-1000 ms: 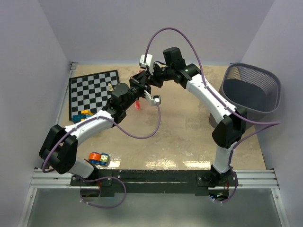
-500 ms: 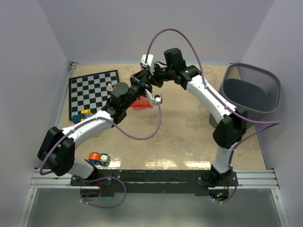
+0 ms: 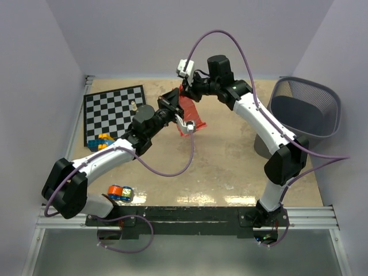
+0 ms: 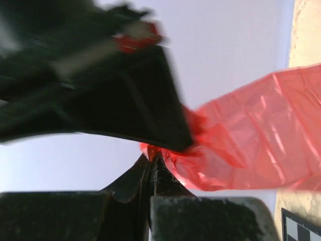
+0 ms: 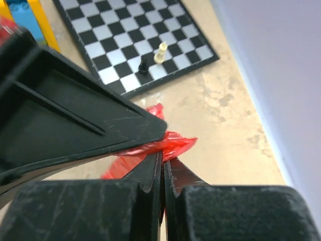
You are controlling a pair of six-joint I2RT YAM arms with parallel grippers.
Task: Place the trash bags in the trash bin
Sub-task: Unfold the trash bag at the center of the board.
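Observation:
A thin red trash bag point(image 3: 191, 115) hangs above the table between both grippers, its film spreading down to the right. My left gripper point(image 3: 176, 99) is shut on the bag's top edge; in the left wrist view the film point(image 4: 256, 130) fans out right of the pinched tips point(image 4: 152, 156). My right gripper point(image 3: 185, 92) is shut on the same edge right beside it, with the red film point(image 5: 168, 143) bunched at its closed tips point(image 5: 163, 159). The dark wire-mesh trash bin point(image 3: 306, 112) stands at the far right, well apart from the bag.
A chessboard point(image 3: 114, 114) with two pieces lies at the back left. Coloured blocks point(image 3: 102, 140) sit at its front edge, and a small blue-orange object point(image 3: 120, 192) lies near the left arm's base. White walls close in on three sides.
Both grippers have risen, lifting the bag. Its film has unfolded from a small bunch into a hanging sheet.

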